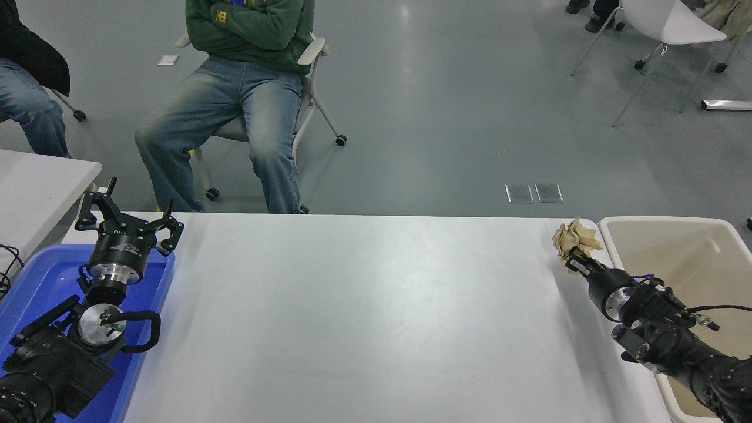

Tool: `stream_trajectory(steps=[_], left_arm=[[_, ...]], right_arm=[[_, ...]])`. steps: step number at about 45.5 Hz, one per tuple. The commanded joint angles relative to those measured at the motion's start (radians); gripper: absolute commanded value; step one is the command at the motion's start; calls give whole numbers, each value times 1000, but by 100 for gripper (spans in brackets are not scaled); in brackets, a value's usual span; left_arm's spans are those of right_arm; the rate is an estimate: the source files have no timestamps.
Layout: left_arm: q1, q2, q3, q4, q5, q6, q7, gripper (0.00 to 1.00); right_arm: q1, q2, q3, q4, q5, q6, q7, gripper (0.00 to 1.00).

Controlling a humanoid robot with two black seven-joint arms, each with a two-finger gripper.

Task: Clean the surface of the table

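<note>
While my right gripper (577,261) hangs near the far right corner of the table surface (364,317), I see its jaws pinching a crumpled wad of tan paper (574,238), and the wad sits at the very tip of the gripper, pointing away from me. That paper looks raised off the white top, though from this high angle I cannot be sure it clears it. Just to the right of the wad stands a cream bin (675,226), its near rim close beside the table's right edge, and my right arm comes in across the bin's lower corner. The table surface itself fills the middle of my view, wide and white, running from the blue tray (35,276) on the left to the bin on the right. Over on my left side, the left gripper (126,220) is parked above the far end of that blue tray, jaws spread wide and holding nothing, its arm coming up from the lower left corner. A smaller white table (41,182) pokes in at the left edge behind the tray. Beyond the far edge of my table, a person (247,88) in a green top and jeans sits in a wheeled chair with arms folded.
</note>
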Motion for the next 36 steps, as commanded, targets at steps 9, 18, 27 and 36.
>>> stream_trajectory(steps=[9, 18, 27, 36], left_arm=[[0, 0, 0, 0, 0, 1, 0, 100], [0, 0, 0, 0, 0, 1, 0, 100], [0, 0, 0, 0, 0, 1, 0, 100], [0, 0, 0, 0, 0, 1, 0, 100]], right_arm=[[39, -147, 348, -3, 167, 366, -9, 0], [123, -274, 491, 134, 228, 475, -75, 0], [189, -464, 518, 521, 334, 403, -113, 0], [223, -570, 520, 731, 366, 349, -118, 0]])
